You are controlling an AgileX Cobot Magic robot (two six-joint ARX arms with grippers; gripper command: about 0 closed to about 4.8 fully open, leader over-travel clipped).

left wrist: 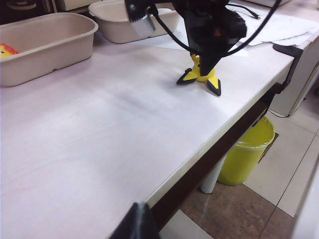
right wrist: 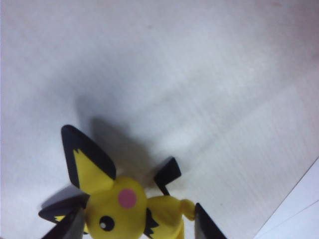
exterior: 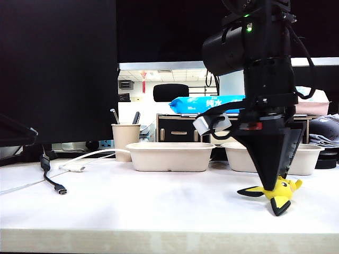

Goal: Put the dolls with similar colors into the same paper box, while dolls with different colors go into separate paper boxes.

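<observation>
- Your right gripper (right wrist: 134, 224) points down at the white table (exterior: 132, 201), near its front edge on the right in the exterior view. Its two dark fingers (right wrist: 207, 224) stand either side of the yellow creature with black pointed ears (right wrist: 124, 199).
- Jaws are part-spread around the doll; you cannot tell whether they press on it or just flank it.
- The yellow creature sits on the table surface under that gripper, ears sticking out sideways, pink cheek showing in the right wrist view.
- Your left gripper (left wrist: 137, 224): only a dark tip shows, hanging beyond the table's front edge, well apart from the dolls. It is closed on nothing.
- Two beige paper boxes sit behind: near paper box (exterior: 169, 156) mid-table, far paper box (exterior: 307, 159) behind the right arm.
- Left wrist view shows a yellow doll with an orange bit (left wrist: 7, 50) inside the near paper box, at its end wall.
- Beige cup with pens (exterior: 124, 138) beside the near box; white cable (exterior: 85, 159) and black cable (exterior: 53, 182) on the table's left.
- Yellow bin (left wrist: 246, 157) on the floor below the table edge.
</observation>
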